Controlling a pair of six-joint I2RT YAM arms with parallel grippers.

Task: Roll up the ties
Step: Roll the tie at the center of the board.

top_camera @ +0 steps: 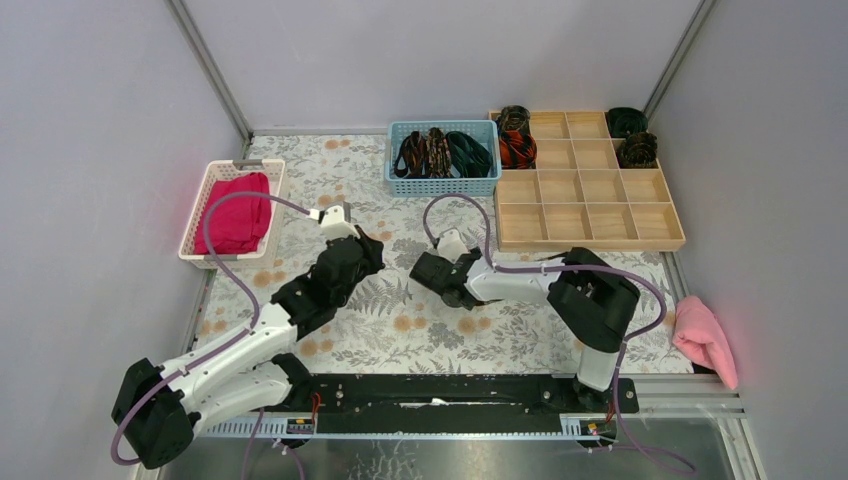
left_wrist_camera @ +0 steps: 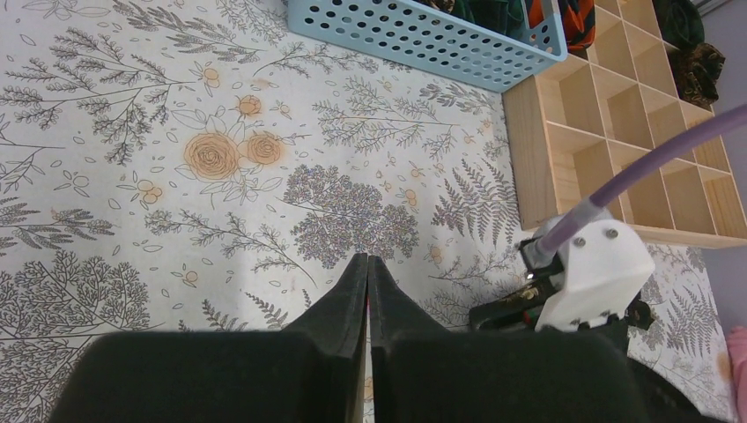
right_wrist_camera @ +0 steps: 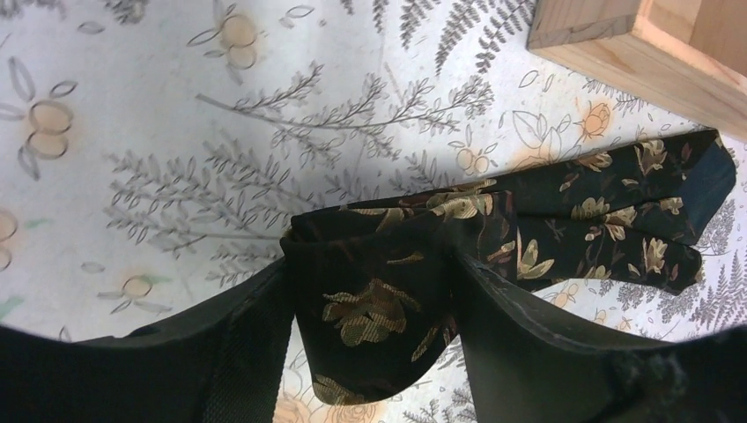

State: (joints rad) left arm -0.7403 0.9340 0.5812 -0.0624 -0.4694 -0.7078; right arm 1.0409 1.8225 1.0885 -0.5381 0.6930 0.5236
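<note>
A black tie with gold-brown leaves (right_wrist_camera: 388, 291) lies partly coiled on the floral tablecloth. The coil sits between my right gripper's (right_wrist_camera: 374, 273) fingers, which press it on both sides. The tie's loose tail (right_wrist_camera: 617, 220) runs off to the right towards the wooden tray's corner (right_wrist_camera: 599, 35). From above, the right gripper (top_camera: 428, 272) points left at mid table and hides the tie. My left gripper (left_wrist_camera: 367, 260) is shut with nothing seen in it. It hovers over the cloth just left of the right one (top_camera: 368, 248). Several rolled ties (top_camera: 516, 148) sit in the tray.
A blue basket (top_camera: 443, 158) at the back holds loose ties. The wooden grid tray (top_camera: 585, 215) stands at back right. A white basket (top_camera: 196, 235) with magenta cloth is at left, and a pink towel (top_camera: 705, 340) at the right edge. The right arm's wrist (left_wrist_camera: 590, 273) is close beside my left gripper.
</note>
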